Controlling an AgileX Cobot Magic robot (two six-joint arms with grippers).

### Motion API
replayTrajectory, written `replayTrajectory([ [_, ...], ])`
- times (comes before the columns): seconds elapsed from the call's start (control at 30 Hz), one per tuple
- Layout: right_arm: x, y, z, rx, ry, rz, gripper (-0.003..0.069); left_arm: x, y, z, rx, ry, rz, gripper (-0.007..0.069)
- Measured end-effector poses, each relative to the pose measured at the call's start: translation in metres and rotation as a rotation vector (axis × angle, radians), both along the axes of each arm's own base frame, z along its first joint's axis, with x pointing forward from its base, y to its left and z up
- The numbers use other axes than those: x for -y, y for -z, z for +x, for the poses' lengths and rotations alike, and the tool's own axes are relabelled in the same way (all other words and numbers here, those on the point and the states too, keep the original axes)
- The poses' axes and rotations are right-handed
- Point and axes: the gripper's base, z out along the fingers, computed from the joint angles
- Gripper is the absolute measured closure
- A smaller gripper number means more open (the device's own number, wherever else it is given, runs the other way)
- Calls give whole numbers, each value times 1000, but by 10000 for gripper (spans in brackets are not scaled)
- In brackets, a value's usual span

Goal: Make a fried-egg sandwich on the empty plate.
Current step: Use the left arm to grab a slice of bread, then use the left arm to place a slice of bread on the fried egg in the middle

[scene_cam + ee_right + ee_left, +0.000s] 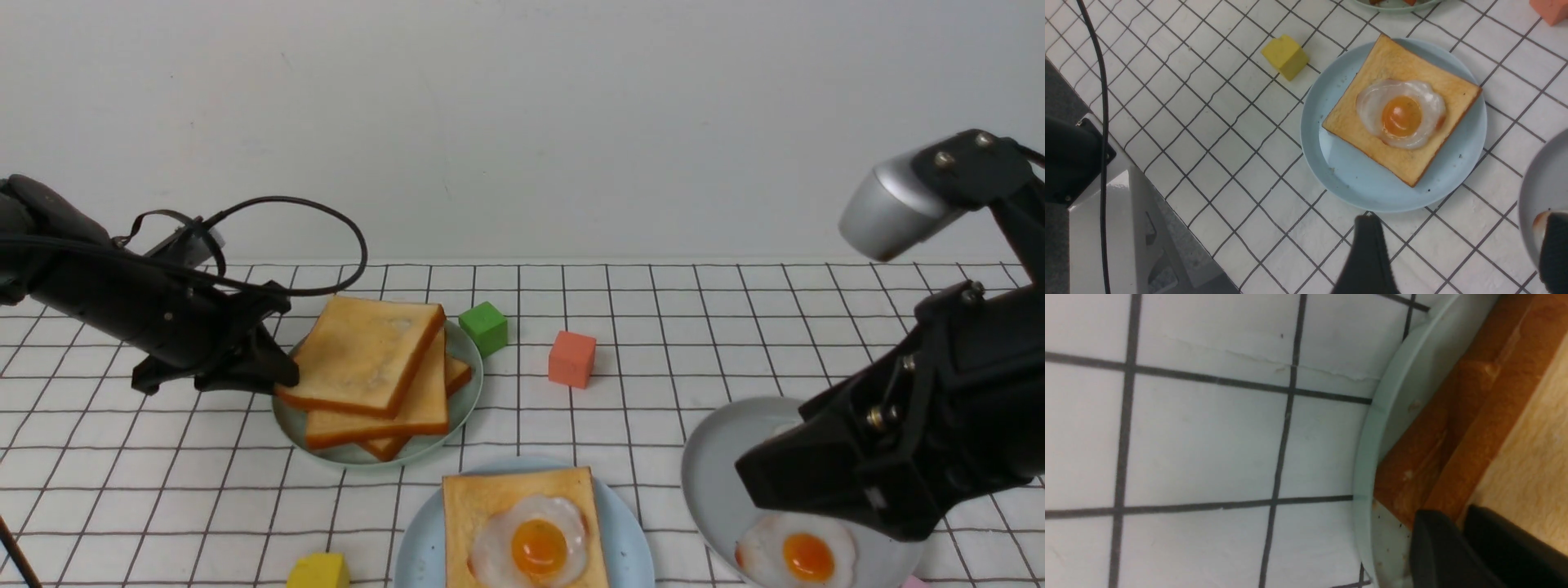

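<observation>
The pale blue plate (633,543) (1355,183) at the front centre carries one toast slice (482,498) (1400,61) with a fried egg (531,545) (1401,114) on top. Behind it on the left, a pale green plate (469,388) (1372,428) holds a toast pile. The pile's top slice (363,351) (1531,449) is raised at its left edge. My left gripper (286,376) (1453,516) is shut on that edge, one finger over the slice's face and one under it. My right gripper (759,478) (1459,220) hangs open over the cloth between the blue plate and a grey plate (718,465) (1547,171).
A second fried egg (796,555) lies on the grey plate, partly hidden by my right arm. A green block (484,327) and an orange-red block (571,358) stand behind the plates. A yellow block (318,570) (1285,56) sits at the front left.
</observation>
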Motion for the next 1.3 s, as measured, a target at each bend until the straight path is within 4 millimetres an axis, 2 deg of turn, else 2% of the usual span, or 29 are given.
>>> replayTrajectory([
  [0.13, 0, 0, 0, 0, 0, 0, 134, 1, -6, -3, 14, 41, 6, 627],
  [0.27, 0, 0, 0, 0, 0, -3, 141, 4, -38, -13, 73, 92, 4, 627],
  [0.3, 0, 0, 0, 0, 0, -3, 141, 4, -40, -14, 76, 94, 1, 627],
  [0.33, 0, 0, 0, -3, 1, -3, 142, 8, -56, -22, 111, 101, -10, 627],
  [0.4, 0, 0, 0, -3, 2, -5, 142, 18, -70, -37, 143, 121, -34, 627],
  [0.47, 0, 0, 0, -2, 2, -6, 142, 28, -76, -52, 154, 138, -59, 627],
  [0.5, 0, 0, 0, -2, 2, -6, 142, 40, -78, -68, 153, 151, -93, 627],
  [0.63, 0, 0, 0, -2, 2, -6, 142, 73, -62, -109, 133, 164, -167, 627],
  [0.7, 0, 0, 0, -2, 2, -6, 142, 89, -42, -128, 103, 145, -194, 628],
  [0.73, 0, 0, 0, -2, 2, -6, 142, 89, -43, -128, 110, 139, -195, 628],
  [0.8, 0, 0, 0, -2, 2, -6, 142, 100, -25, -140, 100, 103, -187, 628],
  [0.9, 0, 0, 0, -2, 2, -6, 142, 108, -10, -148, 102, 85, -156, 628],
  [1.1, 0, 0, 0, -3, 1, -6, 142, 114, 3, -149, 89, 72, -118, 623],
  [1.2, 0, 0, 0, -3, 1, -6, 142, 113, 7, -148, 81, 70, -104, 598],
  [1.3, 1, 1, 0, -2, 1, -8, 142, 113, 8, -149, 72, 83, -99, 539],
])
